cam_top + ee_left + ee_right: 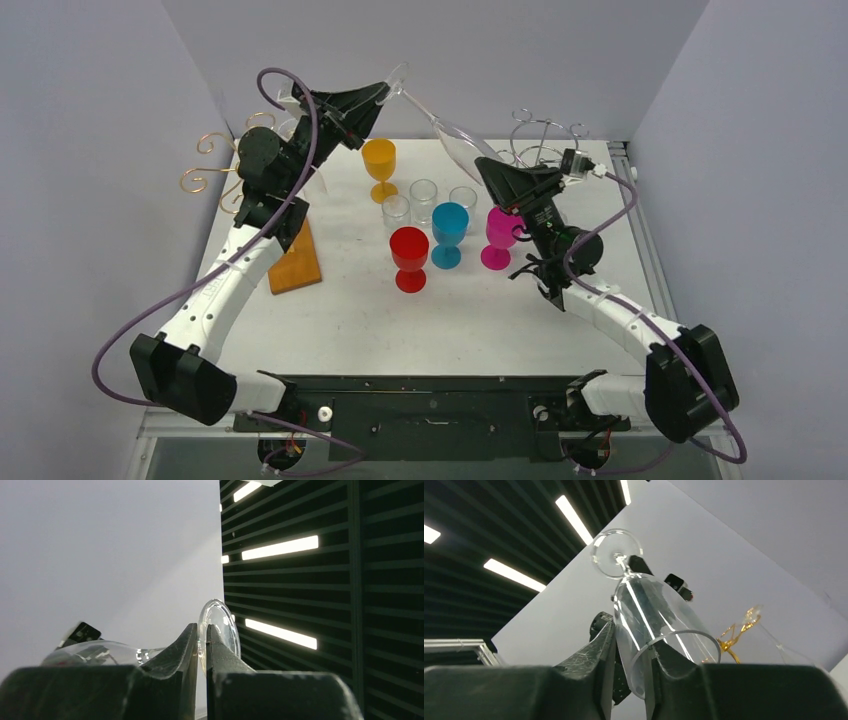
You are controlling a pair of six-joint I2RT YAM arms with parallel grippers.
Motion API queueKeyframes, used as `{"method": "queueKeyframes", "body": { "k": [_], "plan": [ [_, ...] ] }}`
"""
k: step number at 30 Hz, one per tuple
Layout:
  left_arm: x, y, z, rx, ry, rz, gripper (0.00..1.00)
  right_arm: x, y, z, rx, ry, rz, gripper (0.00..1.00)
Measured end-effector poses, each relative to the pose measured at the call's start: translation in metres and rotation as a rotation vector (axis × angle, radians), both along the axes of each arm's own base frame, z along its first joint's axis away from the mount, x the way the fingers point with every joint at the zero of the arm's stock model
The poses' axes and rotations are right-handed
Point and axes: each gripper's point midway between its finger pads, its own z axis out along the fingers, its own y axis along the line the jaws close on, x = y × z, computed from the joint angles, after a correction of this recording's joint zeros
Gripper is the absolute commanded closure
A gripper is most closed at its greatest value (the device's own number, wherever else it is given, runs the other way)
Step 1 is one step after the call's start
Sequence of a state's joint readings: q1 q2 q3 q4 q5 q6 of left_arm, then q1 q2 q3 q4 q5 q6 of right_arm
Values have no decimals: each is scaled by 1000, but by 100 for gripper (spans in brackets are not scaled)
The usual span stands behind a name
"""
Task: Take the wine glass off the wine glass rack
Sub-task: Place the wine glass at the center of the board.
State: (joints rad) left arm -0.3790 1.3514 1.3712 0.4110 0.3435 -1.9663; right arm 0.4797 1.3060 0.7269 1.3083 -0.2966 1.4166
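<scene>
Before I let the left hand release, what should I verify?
1. Left hand shut on the clear wine glass at its foot: ok.
2. Right hand straddling the bowl wall near the rim: ok.
3. Right hand grip firm enough to carry the glass alone: cannot tell.
4. Glass free of the gold rack and silver rack: ok, it hangs tilted in the air between them.
5. Nothing on the table to be hit if the glass slips: not ok, the orange goblet and clear tumblers stand close by.
</scene>
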Motion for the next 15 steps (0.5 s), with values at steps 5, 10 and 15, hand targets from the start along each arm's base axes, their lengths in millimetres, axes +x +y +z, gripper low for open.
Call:
{"method": "queueKeyframes", "body": {
  "k": [5, 10, 15],
  "plan": [
    [-9, -4, -3, -13, 20, -47, 100, -46, -19, 43, 36, -125, -11, 100],
    [-21, -12, -3, -16, 2, -86, 100, -60, -27, 46, -11, -121, -63, 100],
    [-22, -19, -16, -3, 18, -106, 93, -69, -33, 44, -76, -88, -109, 100]
  ]
}}
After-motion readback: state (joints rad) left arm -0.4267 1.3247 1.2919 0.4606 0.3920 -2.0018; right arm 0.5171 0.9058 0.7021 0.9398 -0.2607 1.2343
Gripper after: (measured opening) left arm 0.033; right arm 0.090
